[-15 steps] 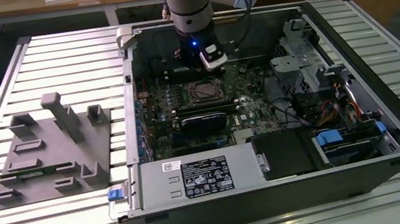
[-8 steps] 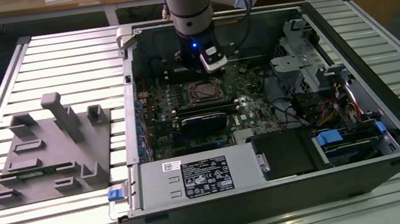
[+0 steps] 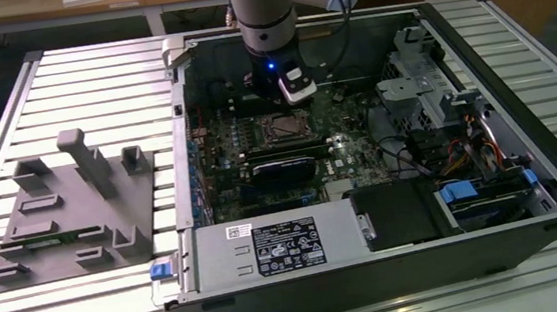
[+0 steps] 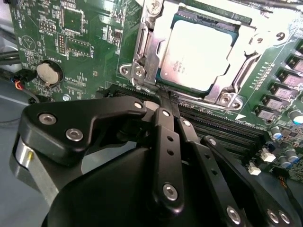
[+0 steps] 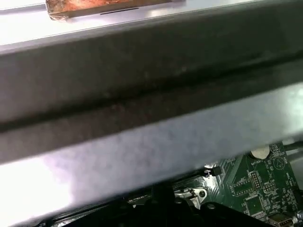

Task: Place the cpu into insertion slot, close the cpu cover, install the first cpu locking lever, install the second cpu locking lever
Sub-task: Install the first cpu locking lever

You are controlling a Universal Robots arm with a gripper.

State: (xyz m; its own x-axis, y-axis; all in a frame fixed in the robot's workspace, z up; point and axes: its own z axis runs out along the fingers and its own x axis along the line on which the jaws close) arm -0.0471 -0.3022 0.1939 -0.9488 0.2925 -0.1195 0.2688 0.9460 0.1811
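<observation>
One end effector [image 4: 169, 98] fingers pinched together, empty, at cpu cover [image 4: 150, 52] edge; cpu [image 4: 196, 54] seated.

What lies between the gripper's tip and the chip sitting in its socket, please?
In the second wrist view, the metal cover frame edge lies between the gripper and the chip.

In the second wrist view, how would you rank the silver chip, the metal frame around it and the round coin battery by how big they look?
1. Metal frame, which reaches past the chip on every side.
2. Silver chip.
3. Coin battery, plainly the smallest.

All three lie on the same green board, so nearness hardly skews this.
</observation>
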